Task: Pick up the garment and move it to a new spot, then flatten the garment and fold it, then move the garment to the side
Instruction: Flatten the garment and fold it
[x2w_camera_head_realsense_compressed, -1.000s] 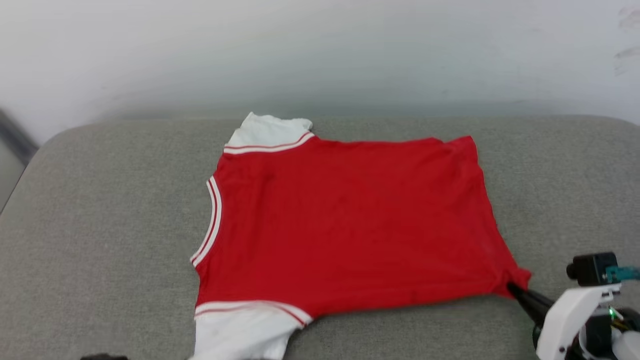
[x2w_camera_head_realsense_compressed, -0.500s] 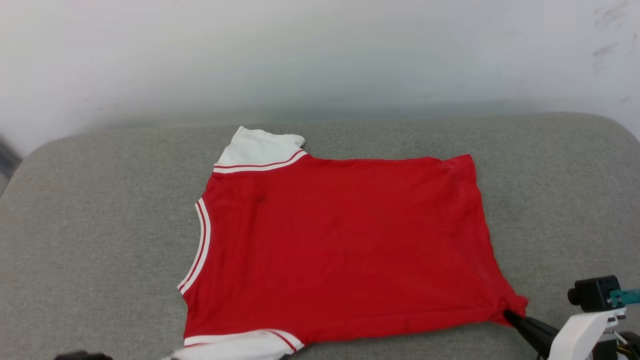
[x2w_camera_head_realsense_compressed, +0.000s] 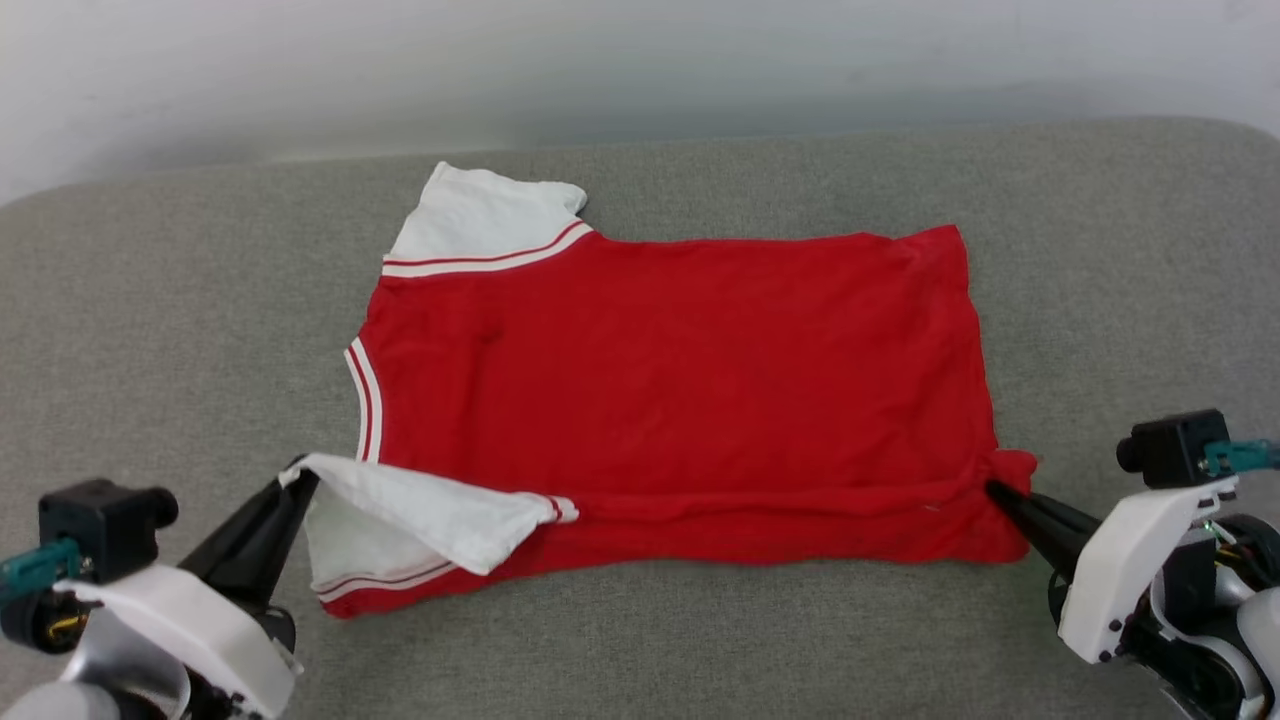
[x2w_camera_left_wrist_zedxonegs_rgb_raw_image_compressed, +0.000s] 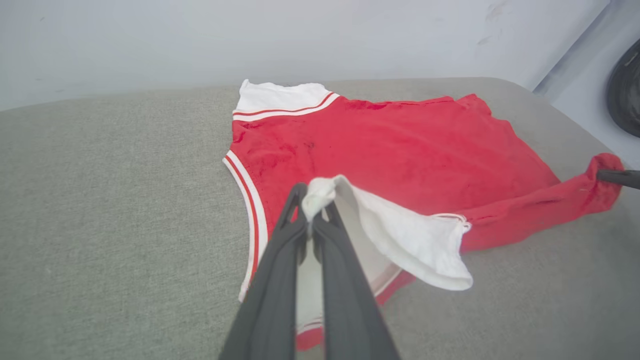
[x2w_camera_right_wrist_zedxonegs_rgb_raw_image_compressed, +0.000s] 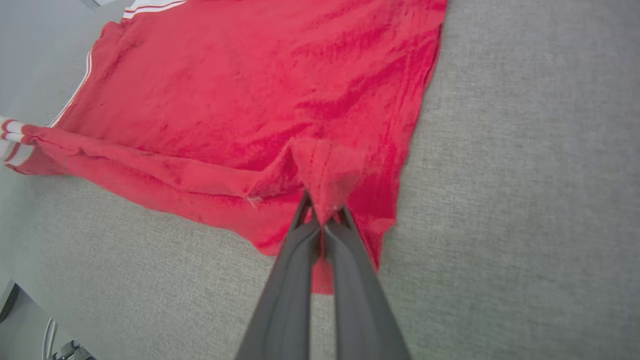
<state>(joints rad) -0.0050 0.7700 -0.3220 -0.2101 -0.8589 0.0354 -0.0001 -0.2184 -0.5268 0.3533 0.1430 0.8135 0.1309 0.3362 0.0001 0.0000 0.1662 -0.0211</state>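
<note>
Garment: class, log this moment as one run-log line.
phase: fold start | left gripper: shut on white sleeve | right gripper: shut on hem corner | garment: near edge lifted, rest flat on grey cushion

The garment (x2w_camera_head_realsense_compressed: 680, 380) is coloured red; its sleeve (x2w_camera_head_realsense_compressed: 480, 215), towards the upper left, is white and trimmed with red stripes. The cushion (x2w_camera_head_realsense_compressed: 180, 300) is mottled grey.

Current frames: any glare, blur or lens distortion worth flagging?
Head view: soft even light, no glare, shirt sharp. Left wrist view: far edge of the cushion bows, wide-angle lens. Right wrist view: the shirt's red looks saturated and blotchy, cushion weave crisp.
</note>
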